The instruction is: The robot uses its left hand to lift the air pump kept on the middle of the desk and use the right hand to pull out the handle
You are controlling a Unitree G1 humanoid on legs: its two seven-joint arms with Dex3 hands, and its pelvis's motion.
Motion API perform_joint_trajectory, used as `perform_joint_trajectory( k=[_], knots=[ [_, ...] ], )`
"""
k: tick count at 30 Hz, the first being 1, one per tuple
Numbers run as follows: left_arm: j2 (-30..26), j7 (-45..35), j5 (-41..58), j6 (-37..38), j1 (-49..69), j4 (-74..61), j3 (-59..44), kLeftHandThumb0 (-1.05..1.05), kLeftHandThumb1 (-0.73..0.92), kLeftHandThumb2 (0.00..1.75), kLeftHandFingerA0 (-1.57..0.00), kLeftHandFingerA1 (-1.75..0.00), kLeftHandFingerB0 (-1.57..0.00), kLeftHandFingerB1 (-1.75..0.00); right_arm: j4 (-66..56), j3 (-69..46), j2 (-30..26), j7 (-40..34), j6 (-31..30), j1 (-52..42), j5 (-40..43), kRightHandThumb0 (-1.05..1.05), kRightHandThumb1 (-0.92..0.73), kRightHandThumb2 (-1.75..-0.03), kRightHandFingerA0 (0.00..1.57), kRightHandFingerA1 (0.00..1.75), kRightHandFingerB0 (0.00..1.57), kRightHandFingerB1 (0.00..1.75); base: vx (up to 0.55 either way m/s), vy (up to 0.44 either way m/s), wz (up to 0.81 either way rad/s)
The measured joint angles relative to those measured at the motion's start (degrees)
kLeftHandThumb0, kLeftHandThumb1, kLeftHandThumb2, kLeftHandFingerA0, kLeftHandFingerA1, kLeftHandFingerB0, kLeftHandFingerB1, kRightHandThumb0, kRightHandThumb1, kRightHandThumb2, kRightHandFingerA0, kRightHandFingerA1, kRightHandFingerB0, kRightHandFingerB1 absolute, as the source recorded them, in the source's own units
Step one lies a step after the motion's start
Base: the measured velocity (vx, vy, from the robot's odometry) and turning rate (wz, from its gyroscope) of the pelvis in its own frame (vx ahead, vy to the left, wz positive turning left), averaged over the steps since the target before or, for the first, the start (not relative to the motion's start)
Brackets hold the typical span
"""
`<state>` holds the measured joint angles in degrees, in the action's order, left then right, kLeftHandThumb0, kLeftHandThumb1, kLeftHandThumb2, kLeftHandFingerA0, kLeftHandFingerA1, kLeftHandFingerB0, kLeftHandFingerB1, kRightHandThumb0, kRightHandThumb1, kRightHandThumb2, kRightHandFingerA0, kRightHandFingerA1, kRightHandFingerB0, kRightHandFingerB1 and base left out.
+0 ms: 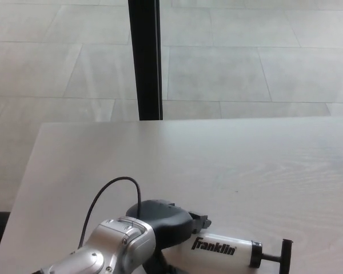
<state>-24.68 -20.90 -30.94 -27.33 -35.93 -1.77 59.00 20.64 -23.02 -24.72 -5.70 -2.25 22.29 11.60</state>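
On the pale wood desk (263, 165) by a tiled floor (246, 57), our left hand (168, 225) covers the air pump (226, 250); we cannot tell its grip.

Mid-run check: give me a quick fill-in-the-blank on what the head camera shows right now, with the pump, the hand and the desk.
1. The word printed on the white air pump is ____.
2. The hand over the pump's left end is the robot's ____ hand.
3. The pump's black T-handle points toward the picture's ____ side.
4. The pump lies on its side on the ____.

Missing words: Franklin; left; right; desk
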Motion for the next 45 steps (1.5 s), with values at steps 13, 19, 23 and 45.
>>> perform_joint_trajectory(
  k=[13,19,23,45],
  knots=[
    [6.15,6.42,-8.13,-0.06,4.43,2.98,-1.63,-0.66,0.71,0.61,-0.3,-0.59,-0.34,-0.45,0.82,-0.07,0.0,-0.02,0.0,1.55,-0.02,-0.53,-0.66,-0.93,0.57,0.67,0.36,0.52,0.0,0.0,0.0],
    [11.39,12.58,-9.42,0.07,7.24,5.4,-3.83,-0.63,0.72,0.63,-0.36,-0.58,-0.35,-0.46,1.27,0.0,0.0,-0.02,0.0,1.77,-0.03,-0.56,-0.64,-0.93,0.58,0.67,0.33,0.51,0.0,0.0,0.0],
    [14.4,16.37,-9.99,0.21,8.58,7.03,-4.63,-0.59,0.72,0.61,-0.39,-0.57,-0.4,-0.47,1.44,0.01,0.0,-0.03,-0.01,2.26,-0.04,-0.48,-0.78,-0.63,0.63,0.61,0.41,0.4,0.0,0.0,0.0],
    [12.9,28.32,-26.24,1.95,10.64,14.67,0.16,-0.33,0.59,0.57,-0.52,-0.65,-0.39,-0.41,1.67,-0.08,-0.3,-1.04,-0.39,2.47,-2.71,-0.42,-0.75,-0.62,0.61,0.59,0.45,0.41,0.0,0.0,0.0]
  ],
)
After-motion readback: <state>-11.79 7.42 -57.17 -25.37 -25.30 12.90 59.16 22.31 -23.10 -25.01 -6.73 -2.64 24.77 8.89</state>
